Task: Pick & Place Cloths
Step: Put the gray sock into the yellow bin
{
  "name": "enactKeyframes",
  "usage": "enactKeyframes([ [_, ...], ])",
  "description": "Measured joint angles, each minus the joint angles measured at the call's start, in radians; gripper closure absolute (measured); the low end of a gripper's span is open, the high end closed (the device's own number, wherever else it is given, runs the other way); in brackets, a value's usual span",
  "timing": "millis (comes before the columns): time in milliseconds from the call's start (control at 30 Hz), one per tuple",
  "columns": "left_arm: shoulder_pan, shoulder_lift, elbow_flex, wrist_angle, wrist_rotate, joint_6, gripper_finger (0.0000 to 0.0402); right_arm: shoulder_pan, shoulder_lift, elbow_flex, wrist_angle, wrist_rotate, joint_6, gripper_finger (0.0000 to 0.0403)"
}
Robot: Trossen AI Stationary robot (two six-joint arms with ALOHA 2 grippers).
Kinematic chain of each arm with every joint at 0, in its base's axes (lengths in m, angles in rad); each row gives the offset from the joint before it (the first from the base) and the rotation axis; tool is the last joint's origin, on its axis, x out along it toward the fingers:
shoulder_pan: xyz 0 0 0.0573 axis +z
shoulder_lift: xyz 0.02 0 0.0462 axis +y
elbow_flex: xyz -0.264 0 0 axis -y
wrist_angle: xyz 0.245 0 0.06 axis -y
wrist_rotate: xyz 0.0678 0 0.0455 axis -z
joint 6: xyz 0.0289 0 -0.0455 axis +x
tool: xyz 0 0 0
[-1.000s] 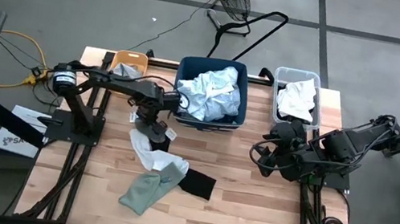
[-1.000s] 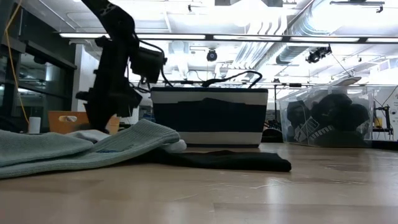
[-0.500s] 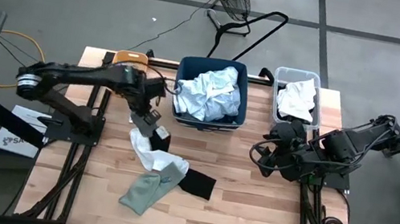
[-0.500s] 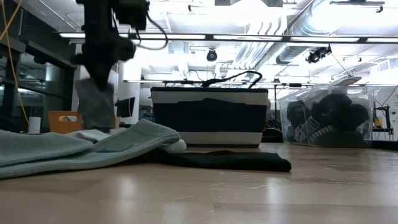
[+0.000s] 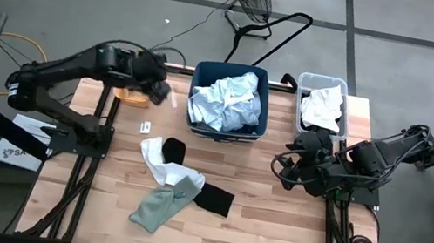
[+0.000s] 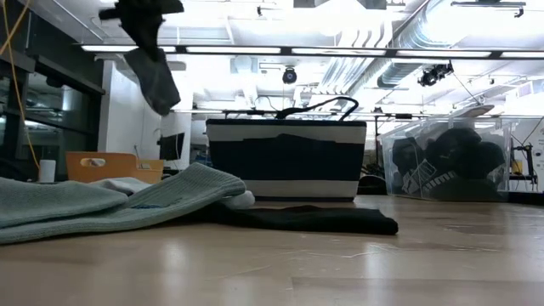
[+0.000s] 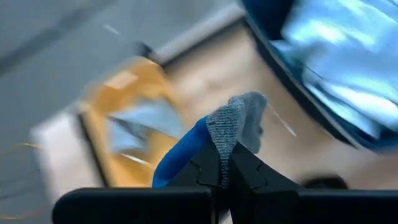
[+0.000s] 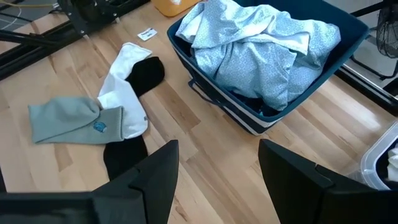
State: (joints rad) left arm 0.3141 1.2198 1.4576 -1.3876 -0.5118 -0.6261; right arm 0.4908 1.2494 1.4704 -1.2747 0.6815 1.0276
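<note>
I have the left end effector (image 5: 160,90) clamped on 1 grey sock (image 6: 157,76) near the orange bin (image 5: 139,67), upper left; 3 cloths (image 5: 175,189) left on the desk (image 5: 270,227).

Grey sock (image 7: 244,118), orange bin (image 5: 136,65), pale blue cloth (image 5: 225,98), navy bin (image 5: 258,124).

A light wooden plank table (image 5: 270,227) carries three bins along its twelve o'clock edge: an orange bin (image 5: 139,67) at eleven, a navy bin (image 5: 193,109) of pale blue cloth at twelve, a clear bin (image 5: 324,85) with white cloth at one. Just left of centre lie a white-and-black sock (image 5: 157,154), a grey-green garment (image 5: 159,204) and a black sock (image 5: 214,199), overlapping. A small white tag (image 5: 146,127) lies near the orange bin.
</note>
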Motion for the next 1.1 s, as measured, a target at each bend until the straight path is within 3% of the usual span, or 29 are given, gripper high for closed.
enactKeyframes([
  [133,0.003,0.002,0.038,-0.064,-0.176,-0.006,0.0401,0.0,0.0,0.0,0.0,0.0,0.031,0.019],
  [233,0.06,0.003,0.024,-0.088,-0.2,-0.006,0.0401,0.0,0.0,0.0,0.0,0.004,0.05,0.019],
  [433,0.213,0.027,-0.102,-0.075,-0.192,0.046,0.0401,0.0,0.0,0.0,0.0,0.035,0.075,0.019],
  [800,0.447,0.095,-0.345,0.191,-0.126,0.151,0.0401,-0.003,0.0,0.0,0.007,0.051,0.08,0.019],
  [1100,0.566,0.189,-0.449,0.392,-0.003,0.21,0.0401,-0.003,0.0,0.0,0.008,0.049,0.106,0.019],
])
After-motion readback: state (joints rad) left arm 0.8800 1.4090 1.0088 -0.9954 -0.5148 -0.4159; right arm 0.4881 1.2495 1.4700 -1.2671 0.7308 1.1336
